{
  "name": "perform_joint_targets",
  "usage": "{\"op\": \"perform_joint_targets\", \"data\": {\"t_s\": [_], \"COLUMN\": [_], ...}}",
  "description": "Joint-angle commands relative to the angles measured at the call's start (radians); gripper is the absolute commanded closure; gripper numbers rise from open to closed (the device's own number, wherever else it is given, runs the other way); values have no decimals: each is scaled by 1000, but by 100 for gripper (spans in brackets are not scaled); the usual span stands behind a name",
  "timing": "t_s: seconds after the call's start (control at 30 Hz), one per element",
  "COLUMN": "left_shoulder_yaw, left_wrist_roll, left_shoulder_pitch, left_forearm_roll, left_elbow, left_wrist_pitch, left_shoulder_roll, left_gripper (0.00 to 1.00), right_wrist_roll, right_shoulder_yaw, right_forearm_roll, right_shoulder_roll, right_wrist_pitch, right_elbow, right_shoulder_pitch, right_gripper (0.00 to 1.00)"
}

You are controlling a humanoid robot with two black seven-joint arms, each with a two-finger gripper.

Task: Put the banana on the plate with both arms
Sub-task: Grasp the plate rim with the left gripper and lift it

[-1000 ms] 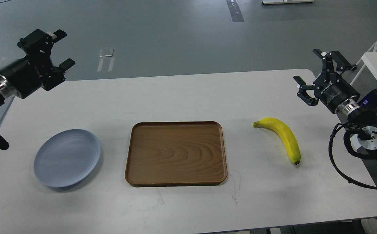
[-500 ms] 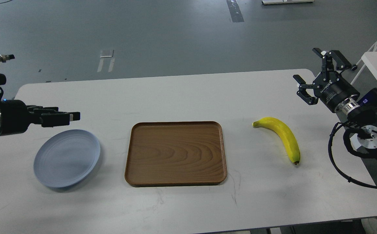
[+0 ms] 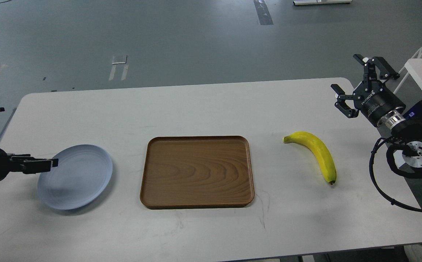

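White table [image 3: 211,105] carries plate [image 3: 80,182], wooden tray [image 3: 196,171], banana [image 3: 318,151]

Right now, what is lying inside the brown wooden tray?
Nothing can be seen inside the wooden tray; its whole floor shows bare wood grain, and nothing covers it. The banana lies on the table to its right, the plate to its left.

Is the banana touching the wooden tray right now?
Apart. The head view shows a clear strip of bare white table between the banana and the right edge of the wooden tray.
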Motion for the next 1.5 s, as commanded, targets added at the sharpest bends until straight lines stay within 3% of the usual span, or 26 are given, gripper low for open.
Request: {"op": "perform_joint_targets", "data": {"t_s": [0.0,0.3,0.47,0.5,0.6,0.67,0.7,0.77,0.83,1.27,1.37,1.47], "left_shoulder_yaw": [0,0,0,0,0,0,0,0,0,-10,-10,-1], "left_wrist_roll": [0,0,0,0,0,0,0,0,0,0,0,0], "left_shoulder_pitch": [38,59,67,67,78,79,79,81,79,61,12,-109], "left_forearm_roll": [-37,-80,-133,-133,-140,-138,-138,-137,-136,-184,-239,-284], "left_elbow": [37,39,40,40,40,40,40,44,47,62,60,47], "left_wrist_pitch": [4,2,2,2,2,2,2,2,2,-4,-22,-101], "left_shoulder_roll": [-11,-36,-50,-50,-50,-50,-50,-50,-50,-42,-42,-48], "left_gripper": [0,7,34,34,47,61,61,89,100,100,100,100], "right_wrist_roll": [0,0,0,0,0,0,0,0,0,0,0,0], "right_shoulder_yaw": [0,0,0,0,0,0,0,0,0,0,0,0], "right_forearm_roll": [0,2,0,0,0,0,0,0,0,0,0,0], "right_shoulder_roll": [-8,-11,-11,-11,-11,-11,-11,-11,-11,-11,-11,-12], "right_wrist_pitch": [0,0,0,0,0,0,0,0,0,0,0,0], "right_elbow": [0,0,0,0,0,0,0,0,0,-2,-5,-8], "right_shoulder_pitch": [-2,-4,-4,-4,-4,-4,-4,-4,-4,-4,-4,-4], "right_gripper": [0,0,0,0,0,0,0,0,0,0,0,0]}}
